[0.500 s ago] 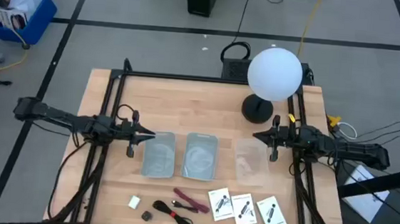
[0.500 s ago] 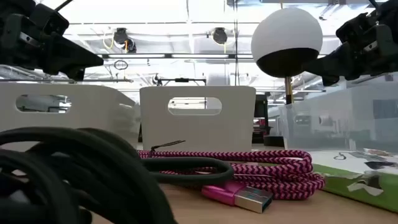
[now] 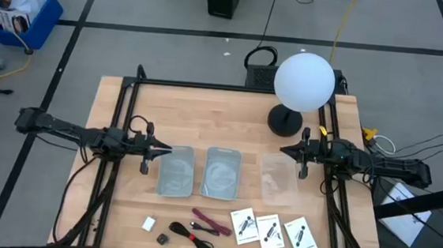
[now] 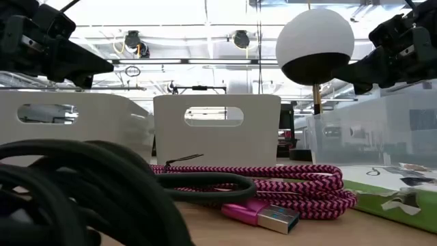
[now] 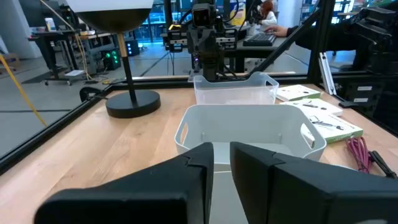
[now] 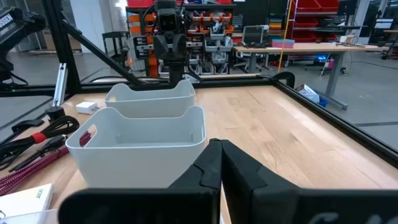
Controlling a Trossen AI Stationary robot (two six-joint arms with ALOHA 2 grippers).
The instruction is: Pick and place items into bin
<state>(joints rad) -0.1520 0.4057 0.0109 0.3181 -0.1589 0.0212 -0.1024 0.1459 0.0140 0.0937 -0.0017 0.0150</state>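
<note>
Both arms wait; no item picked yet.
Left end effector [image 3: 164,148] slightly parted, right end effector [image 3: 286,151] closed, both empty; next, reach the cards [image 3: 268,230] at 6 o'clock.

Pale wooden table [image 3: 230,117] with visible grain, smooth white plastic bins [image 3: 222,172], braided cloth-covered magenta USB cable [image 4: 273,184].
</note>
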